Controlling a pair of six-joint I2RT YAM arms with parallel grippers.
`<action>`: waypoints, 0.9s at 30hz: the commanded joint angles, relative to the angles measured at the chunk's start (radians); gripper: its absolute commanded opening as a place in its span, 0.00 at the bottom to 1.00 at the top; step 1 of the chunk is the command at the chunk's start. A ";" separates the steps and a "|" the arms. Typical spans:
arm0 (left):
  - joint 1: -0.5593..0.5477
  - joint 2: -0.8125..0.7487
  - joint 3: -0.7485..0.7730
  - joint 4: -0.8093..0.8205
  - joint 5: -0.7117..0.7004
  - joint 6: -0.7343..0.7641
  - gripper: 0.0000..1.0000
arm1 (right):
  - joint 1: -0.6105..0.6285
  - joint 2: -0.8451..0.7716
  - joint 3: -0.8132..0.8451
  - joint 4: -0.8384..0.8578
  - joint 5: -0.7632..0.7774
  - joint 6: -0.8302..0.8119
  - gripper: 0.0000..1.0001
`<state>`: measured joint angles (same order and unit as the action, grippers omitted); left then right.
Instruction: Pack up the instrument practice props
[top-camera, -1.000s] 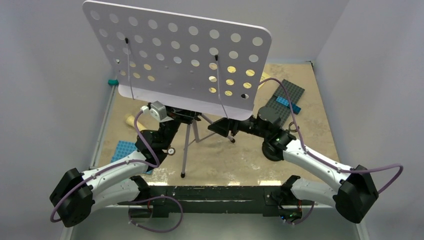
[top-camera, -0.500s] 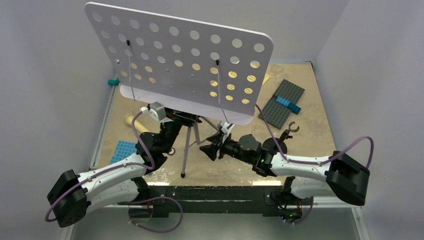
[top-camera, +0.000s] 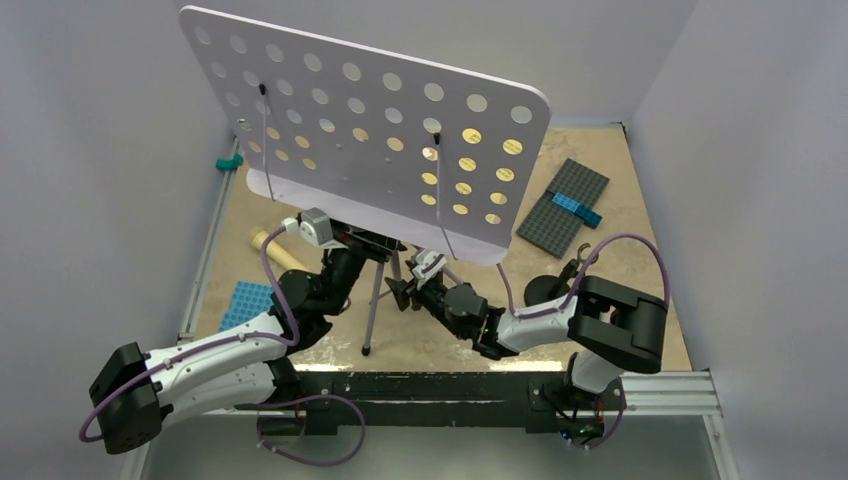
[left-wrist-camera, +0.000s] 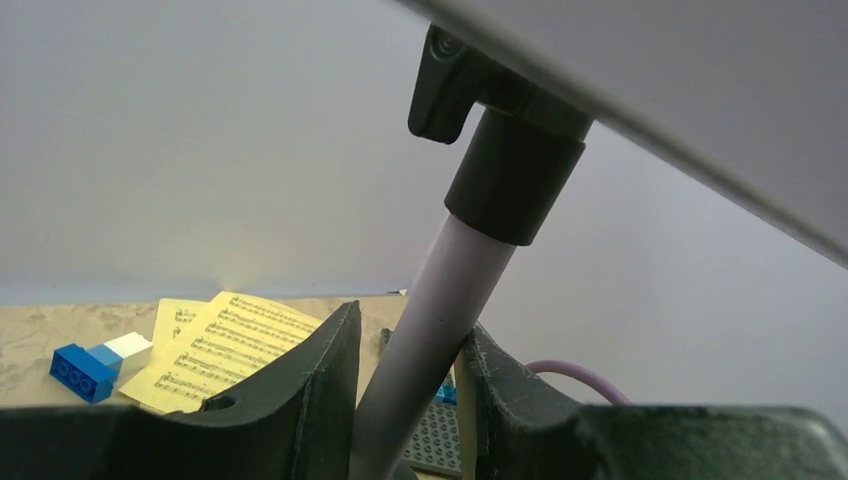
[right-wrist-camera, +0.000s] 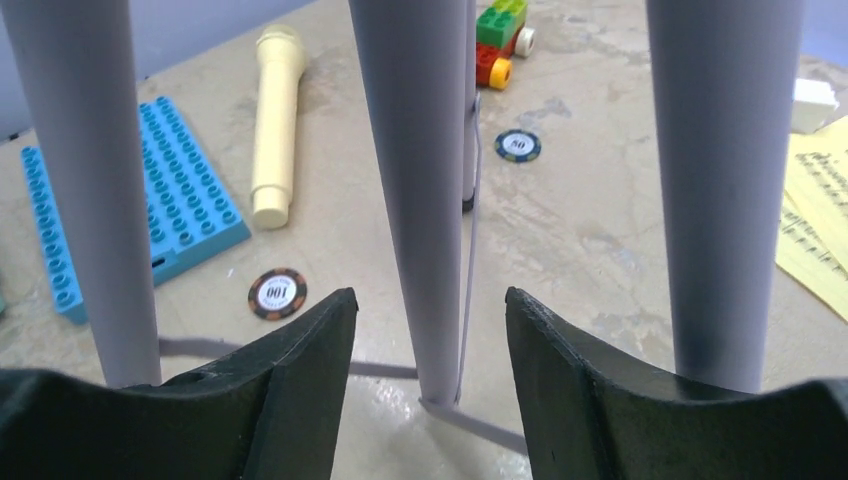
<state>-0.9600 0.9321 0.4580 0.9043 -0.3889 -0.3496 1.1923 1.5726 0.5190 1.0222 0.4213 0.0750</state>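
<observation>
The music stand (top-camera: 380, 130) stands upright on the bench (top-camera: 635, 190). The left gripper (left-wrist-camera: 410, 325) clasps its pole just under the desk. The right gripper (right-wrist-camera: 430, 295) is open, straddling one tripod leg without touching it.

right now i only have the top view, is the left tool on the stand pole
observer: left wrist view shows the left tool with a finger each side of the pole, below the black collar; can't tell if it's gripping
operator: and the right tool
observer: right wrist view has the right tool open around the middle tube, gaps both sides
operator: anything hidden from me
observer: a chip marked 100 lies on the table beside the blue plate
</observation>
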 joint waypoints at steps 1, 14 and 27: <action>-0.050 0.075 -0.165 -0.609 -0.096 -0.227 0.00 | 0.011 0.039 0.083 0.148 0.134 -0.083 0.60; -0.057 0.028 -0.150 -0.612 -0.118 -0.209 0.00 | 0.028 0.056 0.120 0.192 0.202 -0.163 0.00; -0.056 -0.043 0.037 -0.537 -0.178 0.048 0.00 | 0.049 -0.222 0.091 0.026 0.164 -0.144 0.00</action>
<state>-1.0229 0.8474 0.5217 0.7036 -0.4496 -0.3634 1.2324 1.4826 0.5785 0.9127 0.5568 -0.0647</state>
